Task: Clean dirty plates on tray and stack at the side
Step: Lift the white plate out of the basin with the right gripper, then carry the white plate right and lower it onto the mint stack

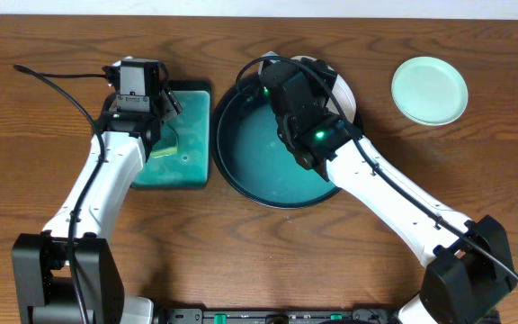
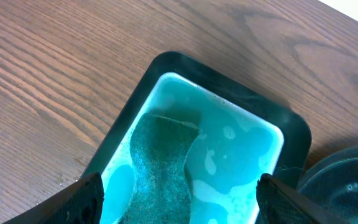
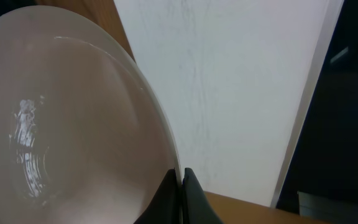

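The white plate (image 3: 73,124), judged light, stiff and slippery, was pinched at its thin rim by the right gripper (image 3: 183,179).

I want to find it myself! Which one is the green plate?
Start at the big round tray in the middle of the table, then look to its right. The green plate lies flat, alone on bare wood. Unlike it, the white plate has its rim pinched in the right gripper.

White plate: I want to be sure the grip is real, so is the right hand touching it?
Touching. The right wrist view shows the right hand shut on the rim of the white plate, with one finger against each face and no gap visible.
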Motion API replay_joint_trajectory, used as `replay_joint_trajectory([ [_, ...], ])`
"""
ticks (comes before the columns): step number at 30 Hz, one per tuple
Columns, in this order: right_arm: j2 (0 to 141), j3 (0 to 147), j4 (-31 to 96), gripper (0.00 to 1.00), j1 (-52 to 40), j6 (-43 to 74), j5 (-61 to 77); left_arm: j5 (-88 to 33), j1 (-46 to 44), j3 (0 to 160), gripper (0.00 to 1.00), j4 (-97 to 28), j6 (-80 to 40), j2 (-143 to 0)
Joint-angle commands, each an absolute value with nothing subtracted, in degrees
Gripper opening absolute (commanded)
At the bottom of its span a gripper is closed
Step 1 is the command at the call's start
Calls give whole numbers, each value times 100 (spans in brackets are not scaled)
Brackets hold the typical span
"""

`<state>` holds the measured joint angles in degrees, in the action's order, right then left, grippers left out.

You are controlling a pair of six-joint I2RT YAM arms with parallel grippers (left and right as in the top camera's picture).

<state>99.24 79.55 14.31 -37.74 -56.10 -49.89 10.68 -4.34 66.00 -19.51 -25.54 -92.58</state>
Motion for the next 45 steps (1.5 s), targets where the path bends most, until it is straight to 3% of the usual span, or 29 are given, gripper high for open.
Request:
replay_joint_trajectory([
  [1, 9909, 8044, 1483, 1, -3809, -5284, -4823, 1157, -440, 6595, 79, -1968, -2556, -9290],
  [6, 10239, 8044, 1730, 1, -3708, -4716, -4414, 1157, -440, 6595, 79, -1966, -2556, -9290],
  [11, 10501, 8047, 834, 1, -3717, -4906, -5446, 1157, -440, 6595, 79, -1968, -2556, -9290],
  [17, 10455, 8047, 687, 1, -3339, -3765, -4609, 1157, -440, 6595, 79, -1968, -2556, -9290],
  [20, 10449, 8053, 1310, 1, -2950, -2615, -3559, 1157, -440, 6595, 79, -1968, -2556, -9290],
  [28, 10451, 8055, 2307, 1, -884, 113, 2078, 1157, -440, 6595, 79, -1966, -2556, -9290],
  [40, 10626, 8047, 2049, 1, 1304, 1732, 2060, 1157, -440, 6595, 79, -1968, -2556, -9290],
  [45, 11087, 8047, 1796, 1, 1962, 2862, 1328, 1157, -440, 6595, 79, -1968, -2556, -9290],
])
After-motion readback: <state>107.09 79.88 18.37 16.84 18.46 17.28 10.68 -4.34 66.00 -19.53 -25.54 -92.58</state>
